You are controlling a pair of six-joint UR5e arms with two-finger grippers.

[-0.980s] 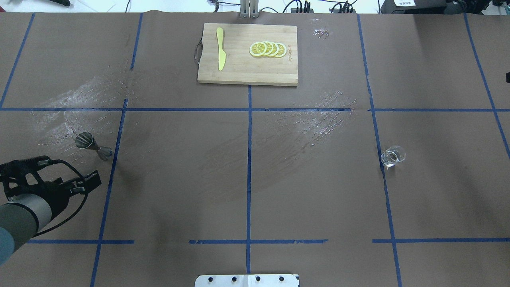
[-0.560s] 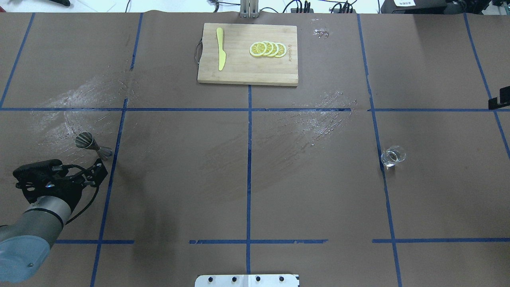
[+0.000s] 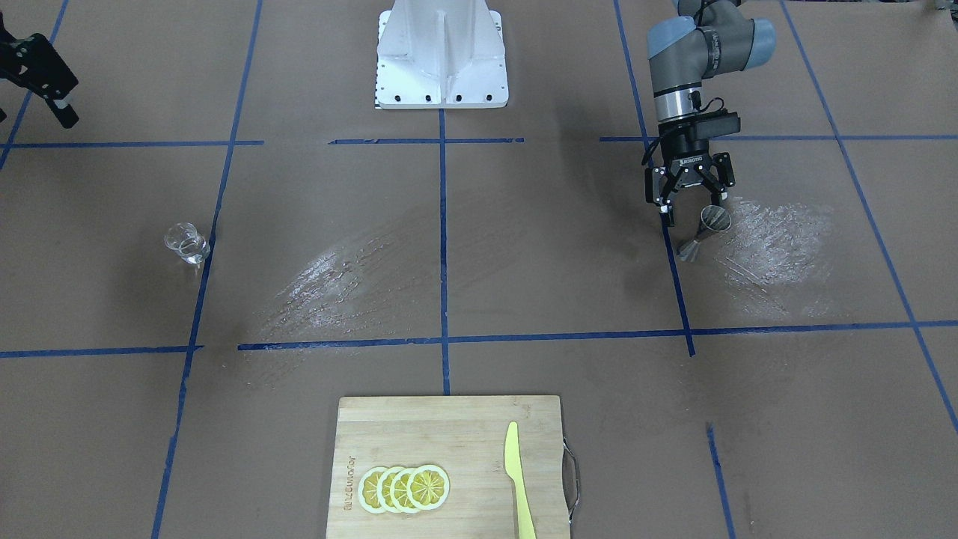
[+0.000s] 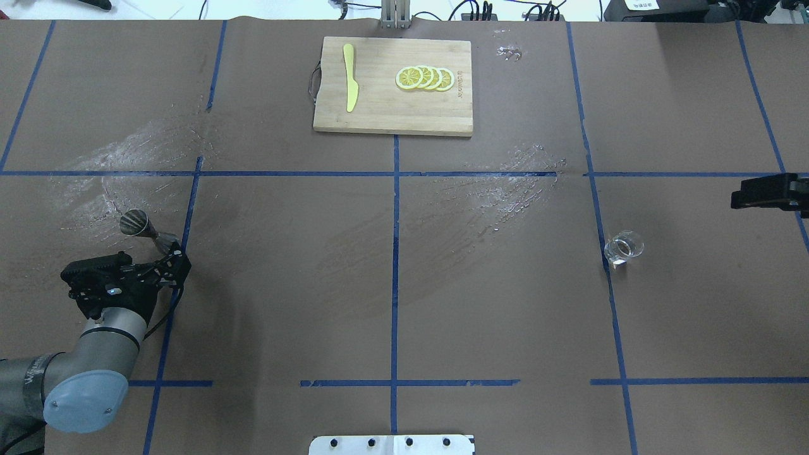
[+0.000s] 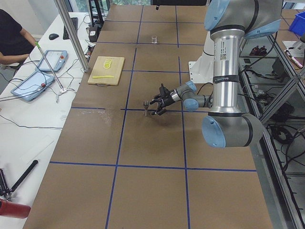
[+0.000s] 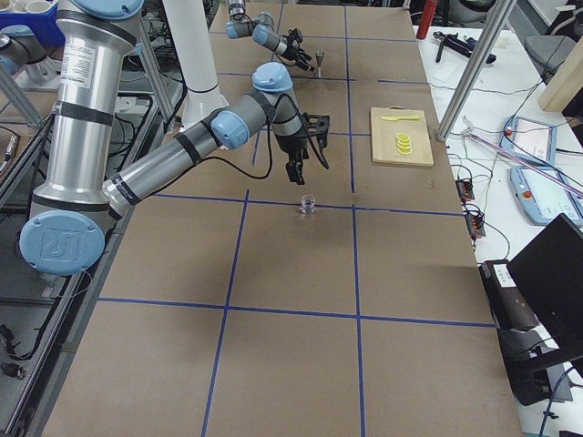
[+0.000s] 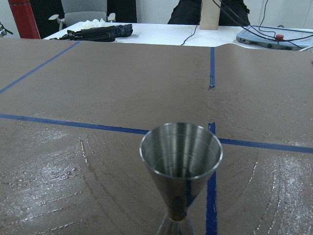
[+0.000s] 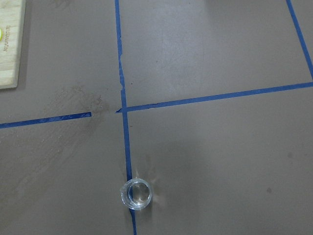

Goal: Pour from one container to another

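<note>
The steel hourglass jigger (image 3: 702,233) stands upright by a blue tape line on my left side; it fills the left wrist view (image 7: 181,161) from close up. My left gripper (image 3: 692,208) is open just on the near side of the jigger, one finger to each side of it and neither touching; from overhead the left gripper (image 4: 172,258) sits right beside the jigger (image 4: 148,230). The clear glass cup (image 4: 624,248) stands alone on tape at the right, and the right wrist view shows the cup (image 8: 137,194) below. My right gripper (image 4: 746,194) hovers open, apart from the cup.
A wooden cutting board (image 4: 392,114) with a yellow knife (image 4: 349,77) and lemon slices (image 4: 425,78) lies at the far middle. White smeared patches (image 4: 505,189) mark the brown paper. The robot's base plate (image 3: 441,67) is at the near edge.
My left arm has swung forward and right, bringing its open gripper up to the jigger. My right gripper has come into view from the right edge, toward the glass cup.
</note>
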